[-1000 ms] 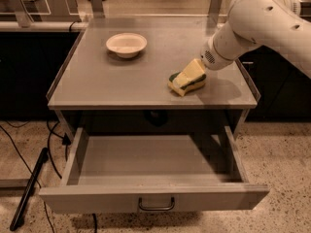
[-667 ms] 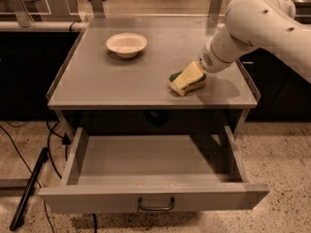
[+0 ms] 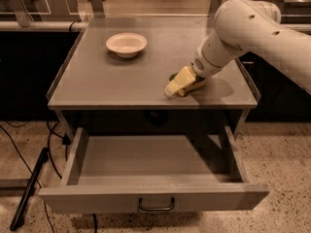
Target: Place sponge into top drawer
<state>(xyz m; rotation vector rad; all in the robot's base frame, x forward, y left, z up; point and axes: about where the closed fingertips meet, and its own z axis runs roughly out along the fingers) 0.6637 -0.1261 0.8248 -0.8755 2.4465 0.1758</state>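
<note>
One view shows it all. The gripper [image 3: 179,84] sits low on the table [image 3: 116,84] near its front edge, right over the sponge [image 3: 173,76]; whether it actually grips the sponge, I cannot tell. If the hold is weak, the sponge could slip off during the lift and land on the floor, missing the open drawer [image 3: 121,204] below. Compared with a second ago, the gripper has shifted slightly leftward in the picture; the bowl [image 3: 126,44] has not moved.
</note>
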